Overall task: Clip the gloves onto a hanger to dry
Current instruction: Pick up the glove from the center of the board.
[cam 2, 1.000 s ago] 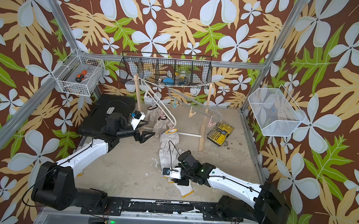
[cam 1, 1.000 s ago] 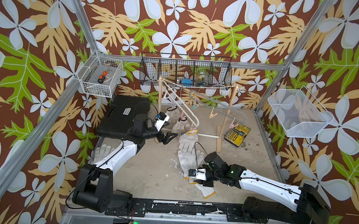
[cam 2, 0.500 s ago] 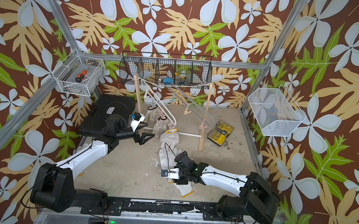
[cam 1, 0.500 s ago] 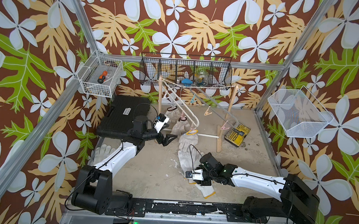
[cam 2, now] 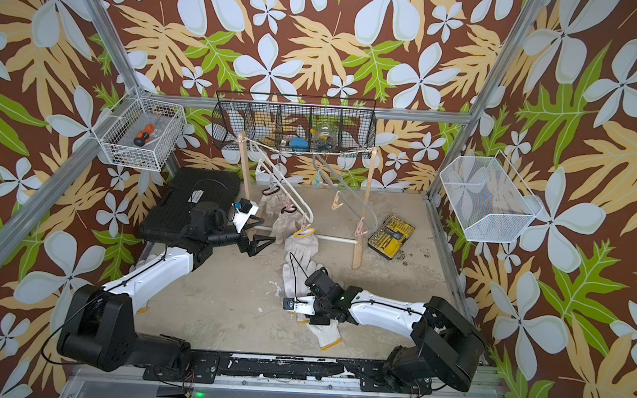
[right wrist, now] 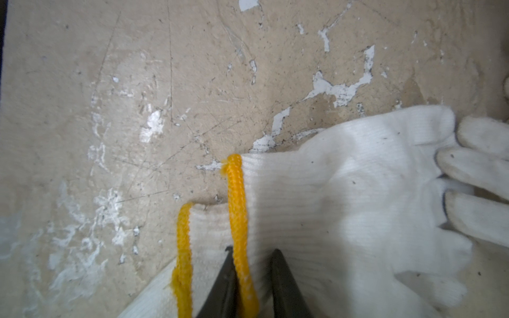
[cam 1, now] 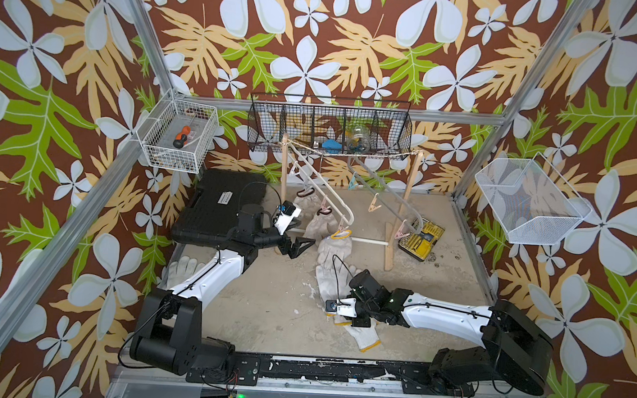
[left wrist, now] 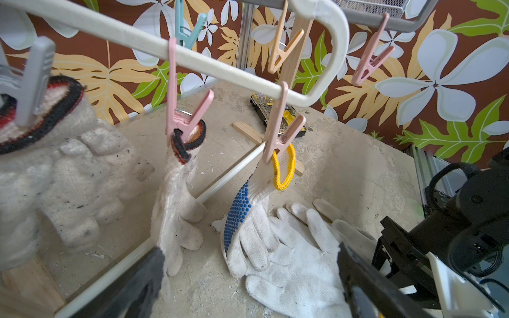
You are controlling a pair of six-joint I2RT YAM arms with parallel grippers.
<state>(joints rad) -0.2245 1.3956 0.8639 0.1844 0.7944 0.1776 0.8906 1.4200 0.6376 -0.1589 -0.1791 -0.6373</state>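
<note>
As seen through the right wrist camera, found right gripper (right wrist: 251,250) set on a white glove (right wrist: 344,206) lying flat on the floor (right wrist: 110,110). Noted its fingers (right wrist: 281,275) drawn to a narrow gap, pinching the yellow cuff edge. Noted a second yellow cuff edge just beside the first, partly beneath it. Placed this grip, from both top views, near 6 o'clock of floor centre, low against the surface.

Located left gripper (cam 1: 302,248) raised at 11 o'clock of floor centre. Noted its fingers (left wrist: 355,280) spread wide, touching nothing, aimed toward 3 o'clock at the clipped gloves (cam 1: 325,222).

Counted three clipped gloves on the white hanger (cam 1: 349,216) at 12 o'clock: two dark-trimmed, one yellow-trimmed with blue dots, each pegged at the cuff. Found the blue-dotted one trailing onto the floor, touching the loose gloves (cam 1: 325,282) at centre. Found a further glove (cam 1: 180,269) at 9 o'clock, partly under the left arm. Located black case (cam 1: 215,205) at 10 o'clock, yellow bit case (cam 1: 421,241) at 2 o'clock.
</note>
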